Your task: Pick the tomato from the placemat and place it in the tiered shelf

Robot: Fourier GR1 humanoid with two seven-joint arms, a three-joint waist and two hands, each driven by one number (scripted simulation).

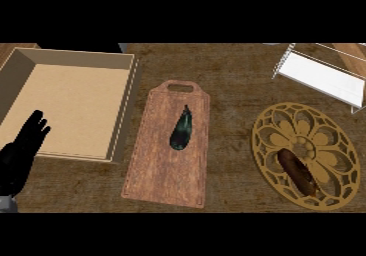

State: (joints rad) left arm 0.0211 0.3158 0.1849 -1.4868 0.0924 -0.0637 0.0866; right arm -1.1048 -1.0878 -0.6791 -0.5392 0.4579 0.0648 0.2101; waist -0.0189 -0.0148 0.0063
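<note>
Waiting to start: left hand (20,150) rests lower left, fingers (37,122) straight, holding nothing. Tomato (298,171) (brown, oblong tbh) sits untouched on the placemat (269,131); next move probably needs the unseen right hand.

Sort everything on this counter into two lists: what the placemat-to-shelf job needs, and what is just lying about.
Job: placemat; brown oblong item on it (not tomato-shaped); white tiered shelf, top right; left hand, resting open at lower left.
Lying about: wooden cutting board; dark eggplant on it; open box, left.
</note>
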